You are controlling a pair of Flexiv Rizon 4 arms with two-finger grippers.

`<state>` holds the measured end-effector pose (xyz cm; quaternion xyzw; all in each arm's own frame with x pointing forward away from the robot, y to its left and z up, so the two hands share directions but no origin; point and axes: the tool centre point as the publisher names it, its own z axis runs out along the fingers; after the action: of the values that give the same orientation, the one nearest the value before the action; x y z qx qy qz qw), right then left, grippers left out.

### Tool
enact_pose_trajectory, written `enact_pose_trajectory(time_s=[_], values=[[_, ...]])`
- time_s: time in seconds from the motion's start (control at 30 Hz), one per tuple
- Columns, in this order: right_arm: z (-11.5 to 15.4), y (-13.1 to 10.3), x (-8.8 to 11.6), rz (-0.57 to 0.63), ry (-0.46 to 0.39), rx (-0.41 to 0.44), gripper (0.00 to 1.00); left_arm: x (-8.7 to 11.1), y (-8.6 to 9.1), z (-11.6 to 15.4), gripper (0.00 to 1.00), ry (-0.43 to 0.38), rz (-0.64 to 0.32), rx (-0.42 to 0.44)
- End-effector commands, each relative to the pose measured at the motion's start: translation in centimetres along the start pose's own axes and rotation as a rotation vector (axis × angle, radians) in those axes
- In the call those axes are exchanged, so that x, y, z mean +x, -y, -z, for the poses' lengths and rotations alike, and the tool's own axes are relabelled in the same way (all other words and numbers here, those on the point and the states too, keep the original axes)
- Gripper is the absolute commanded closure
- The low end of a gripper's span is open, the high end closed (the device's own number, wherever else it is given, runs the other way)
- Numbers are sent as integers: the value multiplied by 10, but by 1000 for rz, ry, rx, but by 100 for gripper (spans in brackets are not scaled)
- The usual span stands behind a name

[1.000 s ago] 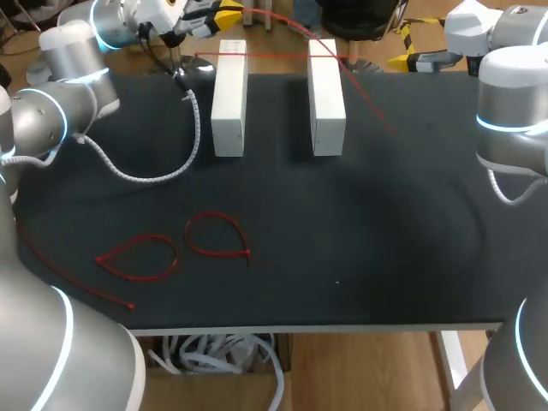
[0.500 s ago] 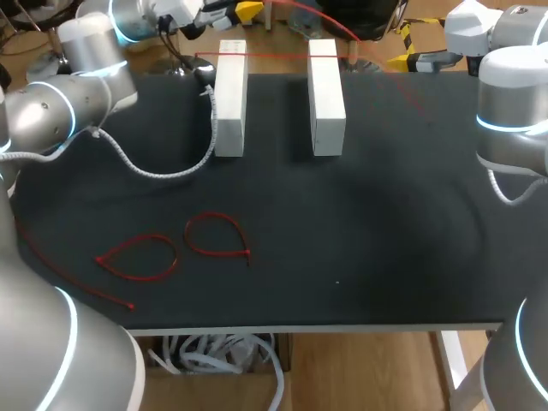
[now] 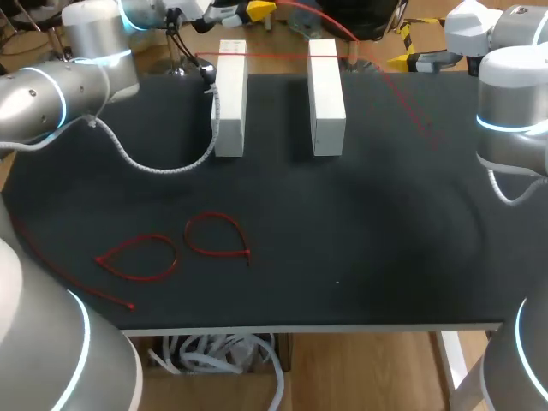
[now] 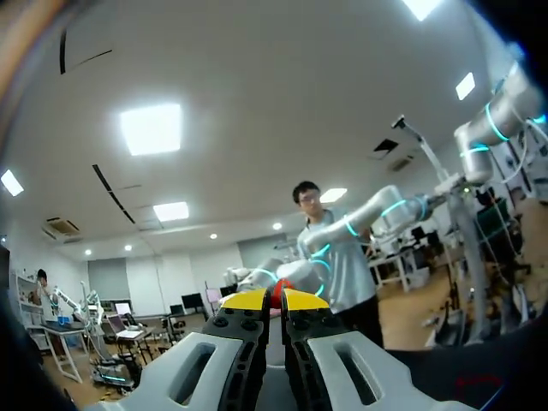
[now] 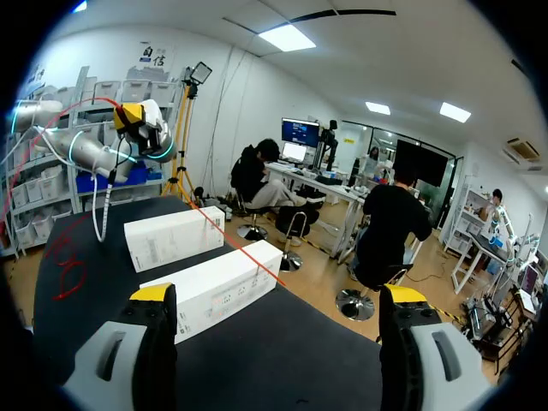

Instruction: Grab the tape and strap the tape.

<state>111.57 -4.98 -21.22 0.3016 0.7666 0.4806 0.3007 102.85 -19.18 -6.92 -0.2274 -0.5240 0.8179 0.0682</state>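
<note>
Reckoned the red strap (image 3: 402, 103) light, thin, springy and slick, pinched at one end in the closed left claw (image 3: 257, 10) at the frame's upper middle, arching toward the upper right, best taken near its free tip by the wide-open, empty right claw (image 5: 278, 295).
</note>
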Motion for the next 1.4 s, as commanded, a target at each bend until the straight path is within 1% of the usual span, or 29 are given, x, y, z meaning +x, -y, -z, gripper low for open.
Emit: enact_pose_trajectory(time_s=[0.03,0.13,0.2,0.33,0.67,0.83,0.93,1.03,1.17,1.4], values=[[0,2,1,1,2,-10,0,6,1,-2,100,494,-16,-58],[0,2,1,1,2,-10,0,8,-3,1,100,489,-13,-51],[0,2,1,1,2,-10,0,11,-3,3,100,493,-20,-67],[0,2,1,1,2,-10,0,15,-5,3,100,496,-24,-65],[0,2,1,1,2,-10,0,30,-8,-23,100,607,-58,-109],[0,2,1,1,2,-10,0,38,-13,-36,100,647,-90,-123],[0,2,1,1,2,-10,0,41,-16,-39,100,656,-102,-124],[0,2,1,1,2,-10,0,43,-18,-40,100,651,-111,-124],[0,2,1,1,2,-10,0,47,-22,-31,100,604,-151,-123],[0,2,1,1,2,-10,0,47,-22,-31,100,604,-151,-123]])
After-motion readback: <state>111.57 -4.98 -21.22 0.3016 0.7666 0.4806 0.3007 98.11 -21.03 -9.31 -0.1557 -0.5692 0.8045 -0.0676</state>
